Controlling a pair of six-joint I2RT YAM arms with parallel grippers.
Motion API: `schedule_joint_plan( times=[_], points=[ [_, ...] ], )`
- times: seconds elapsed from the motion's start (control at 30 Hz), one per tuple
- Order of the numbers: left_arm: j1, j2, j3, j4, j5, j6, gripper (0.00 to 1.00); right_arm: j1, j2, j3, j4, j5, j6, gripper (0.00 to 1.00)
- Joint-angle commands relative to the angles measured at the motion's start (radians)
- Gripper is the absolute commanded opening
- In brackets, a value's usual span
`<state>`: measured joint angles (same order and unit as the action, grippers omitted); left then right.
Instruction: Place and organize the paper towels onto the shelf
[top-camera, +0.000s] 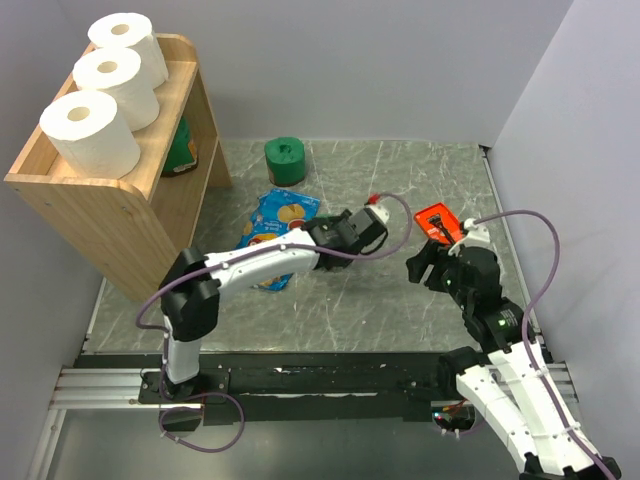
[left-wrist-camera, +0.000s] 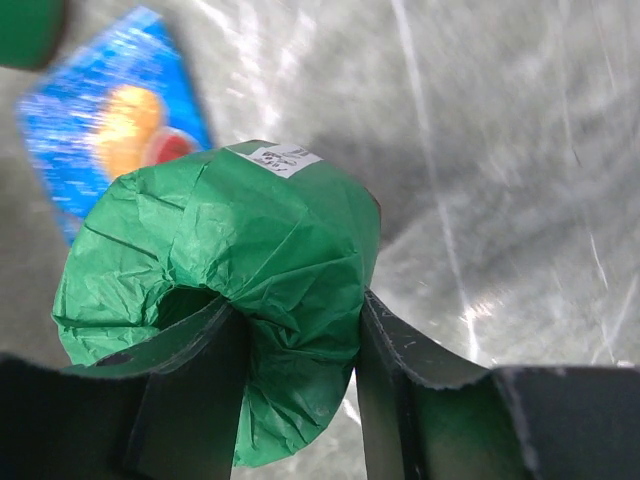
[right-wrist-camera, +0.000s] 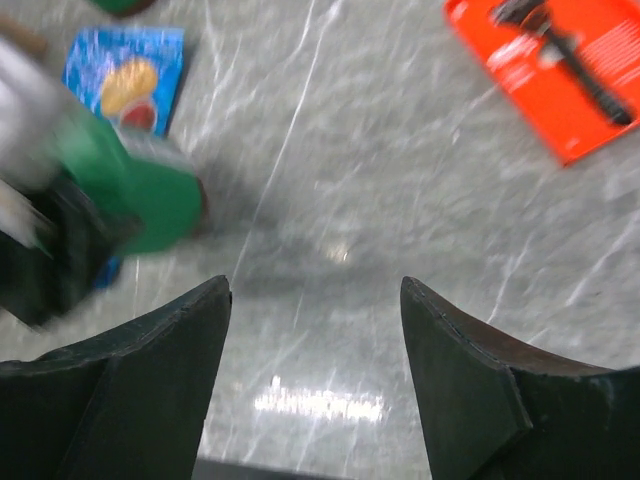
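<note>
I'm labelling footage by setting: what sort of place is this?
Most likely a robotics lab test cell, not a home: plain grey partition walls box in a marble-patterned table, two arms are bolted to a metal rail, and a wooden shelf stands as a prop.

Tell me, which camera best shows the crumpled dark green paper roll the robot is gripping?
The left wrist view: the crumpled dark green paper roll fills the frame, pinched in the left gripper. The right wrist view shows only a green blur; from the top camera, I cannot make it out.
</note>
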<state>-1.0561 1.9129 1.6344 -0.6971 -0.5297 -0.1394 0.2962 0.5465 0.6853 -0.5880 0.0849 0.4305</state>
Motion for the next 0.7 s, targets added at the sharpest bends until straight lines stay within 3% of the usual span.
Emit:
schedule_joint_plan(
  times=[0.0,0.17,0.43,0.67],
  points=[
    [0.042,-0.13,0.134,-0.054,-0.15,0.017,0.47,-0.005,-0.04,-0.058,0.04,-0.114,0.028,0.82],
    [0.131,-0.176,0.185,-0.127,-0.243,0.049,0.47,-0.005,-0.034,-0.084,0.042,-0.12,0.024,1.0],
    [0.3,-0.256,0.199,-0.157,-0.386,0.069,0.47,-0.005,-0.011,-0.082,0.065,-0.137,0.02,1.0],
    [0.366,-0.285,0.2,-0.189,-0.472,0.064,0.47,-0.005,0.026,-0.055,0.065,-0.154,-0.002,1.0]
  ],
)
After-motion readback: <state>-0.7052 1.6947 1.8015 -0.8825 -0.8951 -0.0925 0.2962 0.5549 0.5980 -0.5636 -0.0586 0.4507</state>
